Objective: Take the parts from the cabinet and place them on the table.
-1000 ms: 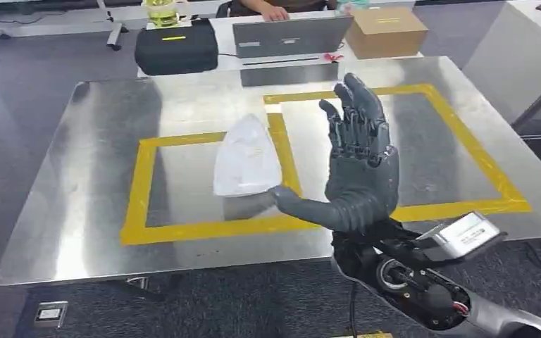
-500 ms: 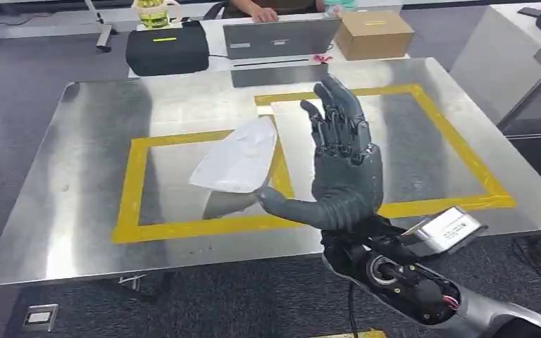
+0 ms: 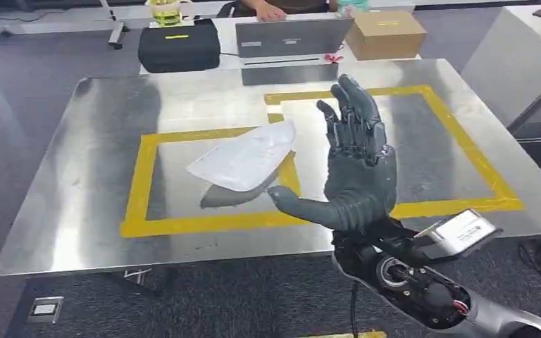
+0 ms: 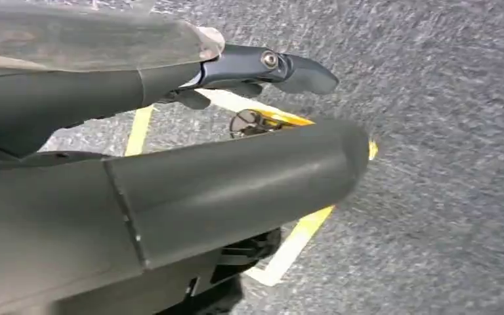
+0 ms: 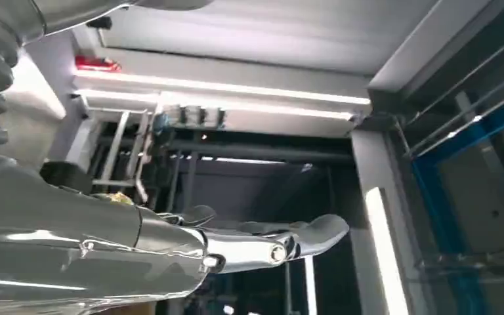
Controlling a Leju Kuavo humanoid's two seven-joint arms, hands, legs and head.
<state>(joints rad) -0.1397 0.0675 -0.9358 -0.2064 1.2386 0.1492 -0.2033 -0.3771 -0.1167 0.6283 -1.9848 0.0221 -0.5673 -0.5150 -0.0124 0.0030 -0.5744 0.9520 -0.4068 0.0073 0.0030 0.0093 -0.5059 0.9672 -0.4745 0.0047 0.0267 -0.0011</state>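
The right hand (image 3: 356, 169) is dark grey, with segmented darker fingers (image 3: 356, 116) and a thick smooth thumb (image 3: 292, 203). Behind its wrist sit black cables, a round silver joint and a white-labelled silver module (image 3: 458, 234).

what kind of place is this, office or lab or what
Most likely a robotics test lab or workshop. A steel table carries yellow tape squares marking drop zones, with a white plastic piece in one. Behind it a person works at a laptop beside a cardboard box.
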